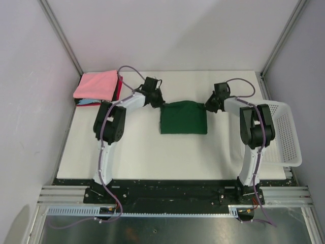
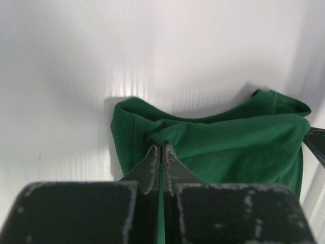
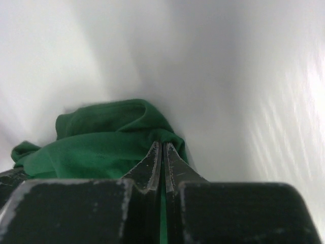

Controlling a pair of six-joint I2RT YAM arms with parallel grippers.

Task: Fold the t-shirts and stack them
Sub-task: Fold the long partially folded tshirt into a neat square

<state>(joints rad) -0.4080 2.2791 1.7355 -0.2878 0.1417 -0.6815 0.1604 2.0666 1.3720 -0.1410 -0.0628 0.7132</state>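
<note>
My left hand (image 2: pixel 161 147) is clamped on the far left corner of the green t-shirt (image 1: pixel 183 118), my right hand (image 3: pixel 162 145) on its far right. It lies folded on the tabletop (image 1: pixel 152 152).

Both arms are reaching forward, wrists angling inward toward each other. The left gripper (image 1: pixel 160 103) is clamping a fold of the green t-shirt (image 1: pixel 183 118) at its fingertips; the right gripper (image 1: pixel 207 107) is doing likewise.
</note>
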